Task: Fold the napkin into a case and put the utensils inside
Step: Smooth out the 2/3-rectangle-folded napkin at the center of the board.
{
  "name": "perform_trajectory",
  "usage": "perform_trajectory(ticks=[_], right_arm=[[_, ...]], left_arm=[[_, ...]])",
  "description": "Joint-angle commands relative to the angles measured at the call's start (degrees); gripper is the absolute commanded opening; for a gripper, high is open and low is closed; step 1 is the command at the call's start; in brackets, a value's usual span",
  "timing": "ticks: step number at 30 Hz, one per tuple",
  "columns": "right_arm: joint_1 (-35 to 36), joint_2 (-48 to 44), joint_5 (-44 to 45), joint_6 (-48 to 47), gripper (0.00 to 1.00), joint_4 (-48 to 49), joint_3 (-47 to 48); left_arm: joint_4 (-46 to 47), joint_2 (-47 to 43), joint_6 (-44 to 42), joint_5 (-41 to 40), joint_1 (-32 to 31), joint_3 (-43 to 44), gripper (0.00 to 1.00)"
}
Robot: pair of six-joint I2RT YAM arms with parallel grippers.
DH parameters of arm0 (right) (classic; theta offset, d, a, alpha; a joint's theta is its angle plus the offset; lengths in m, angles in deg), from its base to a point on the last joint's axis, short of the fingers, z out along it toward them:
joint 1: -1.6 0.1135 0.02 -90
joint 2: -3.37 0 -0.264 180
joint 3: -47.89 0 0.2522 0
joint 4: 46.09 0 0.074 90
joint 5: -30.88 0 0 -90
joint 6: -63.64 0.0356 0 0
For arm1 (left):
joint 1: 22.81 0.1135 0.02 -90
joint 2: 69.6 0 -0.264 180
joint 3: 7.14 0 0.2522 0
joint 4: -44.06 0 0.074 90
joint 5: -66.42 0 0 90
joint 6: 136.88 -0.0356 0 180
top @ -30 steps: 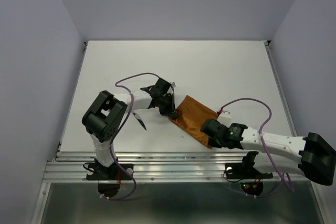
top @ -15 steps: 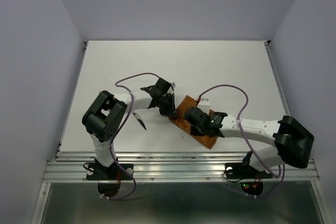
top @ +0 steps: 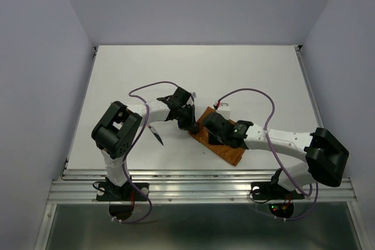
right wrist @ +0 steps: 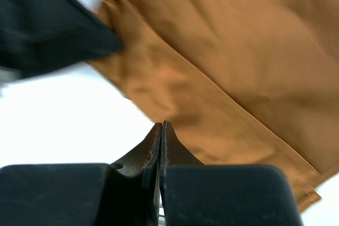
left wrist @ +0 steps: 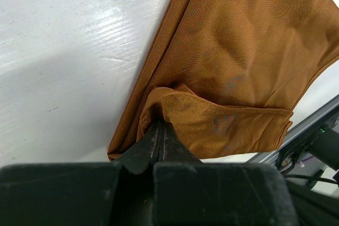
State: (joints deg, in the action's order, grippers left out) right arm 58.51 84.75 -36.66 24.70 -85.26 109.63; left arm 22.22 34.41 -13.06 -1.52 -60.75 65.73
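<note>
The rust-orange napkin [top: 229, 151] lies folded on the white table between the two arms. My left gripper [top: 191, 126] is shut on a raised fold at the napkin's left end, and the left wrist view shows its tips [left wrist: 160, 129] pinching that fold of the napkin [left wrist: 238, 56]. My right gripper [top: 207, 134] is shut and empty, its tips [right wrist: 161, 129] just over the napkin's long folded edge [right wrist: 212, 109], close to the left gripper [right wrist: 58, 30]. One utensil with a dark pointed end [top: 158, 137] lies on the table left of the napkin. Other utensils are out of view.
The white table [top: 246, 74] is walled by pale panels at the back and sides. A metal rail [top: 193, 188] runs along the near edge. Purple cables [top: 246, 95] loop above both arms.
My right arm has swung left from the napkin's near right corner across the cloth toward the left gripper. The left gripper and the napkin fold it holds have stayed put.
</note>
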Motion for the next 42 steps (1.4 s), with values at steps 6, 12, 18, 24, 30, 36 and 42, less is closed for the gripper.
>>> perform_trajectory(ticks=[6, 12, 18, 24, 30, 36, 42], right_arm=[[-0.39, 7.20, -1.01, -2.56, 0.01, 6.95, 1.86], [-1.01, 8.72, -2.41, -0.09, 0.01, 7.66, -2.54], [-1.01, 0.89, -0.84, -0.09, 0.01, 4.32, -2.64], [-1.01, -3.86, 0.48, 2.18, 0.01, -0.43, -5.97], [-1.01, -9.39, -1.19, 7.90, 0.01, -2.80, -15.79], [-1.01, -14.23, -0.49, 10.45, 0.01, -7.10, -17.76], [-2.24, -19.77, 5.67, 8.18, 0.02, -11.42, -14.06]], left_arm=[[-5.72, -0.38, -2.10, -1.67, -0.65, 0.13, 0.00], [-5.72, -1.35, -2.10, -1.32, -0.74, -0.58, 0.00], [-6.16, -2.49, -2.36, -1.41, -0.74, -0.66, 0.00], [-6.25, -1.88, -2.71, -1.41, -0.83, 0.04, 0.00], [-6.16, -1.79, -2.97, -1.59, -0.83, 0.13, 0.00], [-5.99, -1.88, -3.15, -1.59, -0.74, -0.22, 0.00], [-5.99, -2.14, -2.97, -1.85, -0.74, -0.14, 0.00]])
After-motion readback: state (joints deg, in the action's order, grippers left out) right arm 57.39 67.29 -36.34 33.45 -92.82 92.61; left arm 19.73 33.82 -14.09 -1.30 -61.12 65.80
